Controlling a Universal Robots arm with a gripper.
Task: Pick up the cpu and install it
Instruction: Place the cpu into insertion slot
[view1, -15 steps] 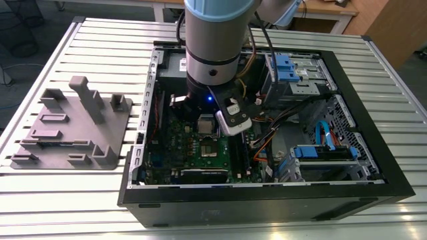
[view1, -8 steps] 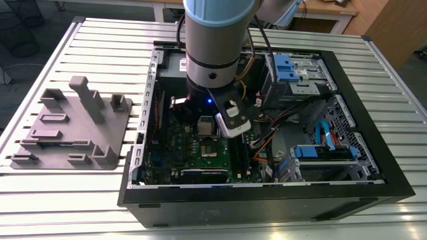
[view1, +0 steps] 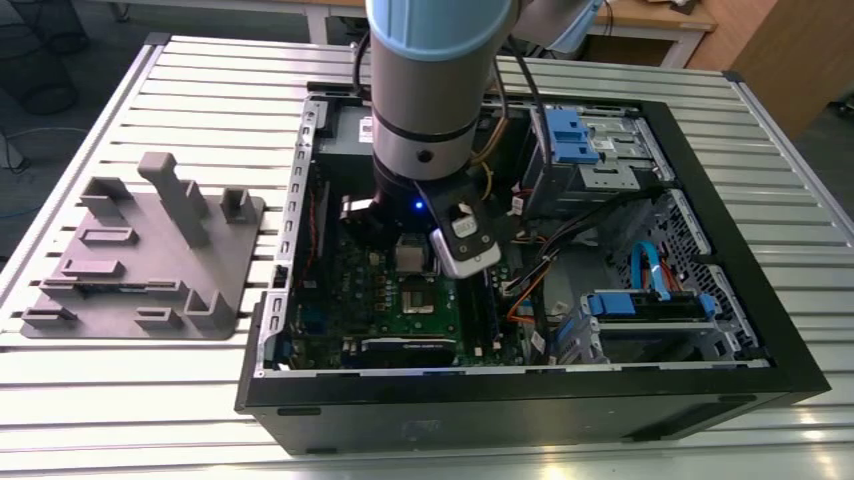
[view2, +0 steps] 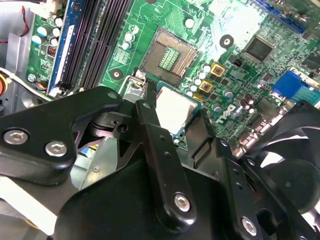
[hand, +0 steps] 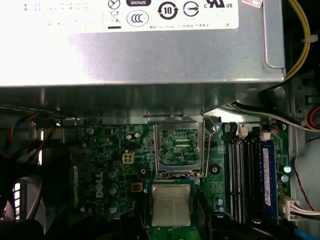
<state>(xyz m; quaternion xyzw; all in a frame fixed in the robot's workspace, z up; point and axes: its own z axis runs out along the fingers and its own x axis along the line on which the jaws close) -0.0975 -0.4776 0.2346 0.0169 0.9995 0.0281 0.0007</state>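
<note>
Second wrist view: gripper (view2: 176, 122) clamped on the cpu (view2: 174, 106) by its edges, flat above the board (view2: 240, 30), just beside the open socket (view2: 169, 54). I'd say level so it seats square.

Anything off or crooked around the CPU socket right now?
Nothing stands out. The cpu is held square in the gripper, beside the open, empty socket, edges parallel to it. No damage visible.
</note>
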